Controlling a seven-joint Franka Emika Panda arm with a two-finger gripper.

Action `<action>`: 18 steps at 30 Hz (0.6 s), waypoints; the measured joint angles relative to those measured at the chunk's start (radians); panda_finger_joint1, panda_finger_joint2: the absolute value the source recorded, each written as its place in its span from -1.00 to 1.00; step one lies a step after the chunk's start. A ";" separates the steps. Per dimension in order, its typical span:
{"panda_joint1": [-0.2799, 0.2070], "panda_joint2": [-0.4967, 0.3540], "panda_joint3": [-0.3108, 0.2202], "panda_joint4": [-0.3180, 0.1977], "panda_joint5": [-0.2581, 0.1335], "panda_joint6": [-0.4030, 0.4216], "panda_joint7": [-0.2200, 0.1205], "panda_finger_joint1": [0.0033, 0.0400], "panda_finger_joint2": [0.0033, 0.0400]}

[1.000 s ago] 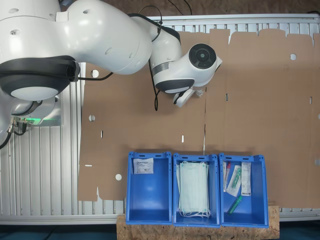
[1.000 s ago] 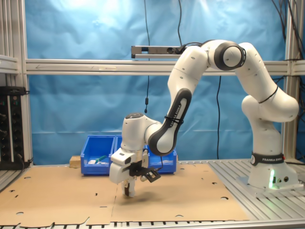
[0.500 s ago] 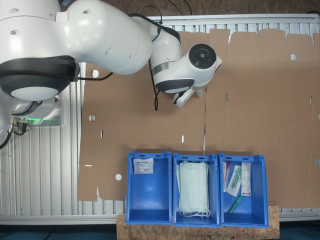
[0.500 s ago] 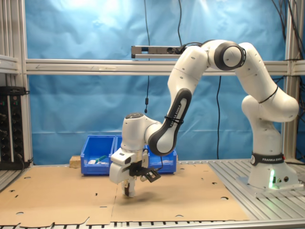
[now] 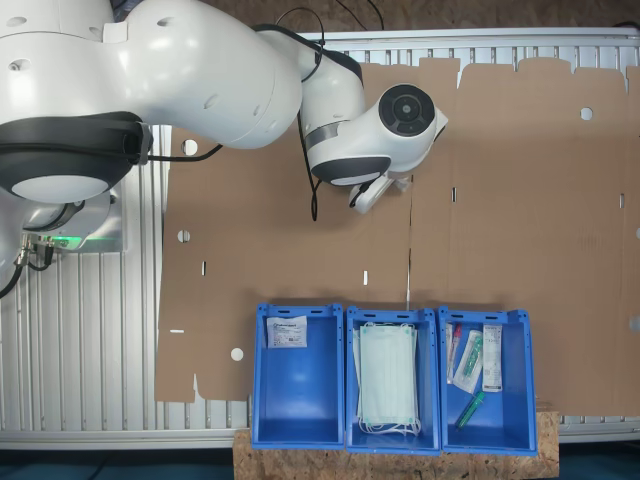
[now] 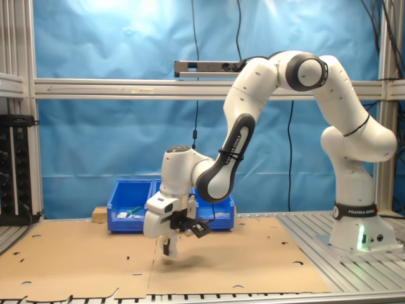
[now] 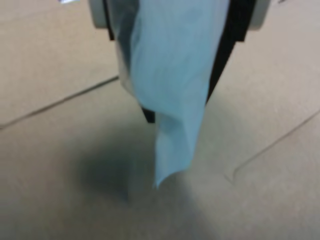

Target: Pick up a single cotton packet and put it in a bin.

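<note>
My tool [image 7: 170,100] was clamped on a thin, limp, pale blue packet [image 7: 167,95], hanging just above the brown corrugated cardboard desk [image 5: 520,200]. I judged it best to keep it pinched firmly while carrying toward the rigid blue plastic bins [image 5: 296,375] at six o'clock in the first exterior view, releasing low inside one.

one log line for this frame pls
tool: shut on pale floppy packet | position: above cardboard sheet, packet hanging free | blue bins: not yet reached
</note>
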 joint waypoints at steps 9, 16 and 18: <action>0.000 -0.097 0.004 -0.043 0.000 -0.022 0.000 -0.88 -0.88; -0.002 -0.217 0.005 -0.107 0.000 -0.061 0.000 -0.88 -0.88; -0.005 -0.252 0.005 -0.127 0.000 -0.071 0.000 -0.88 -0.88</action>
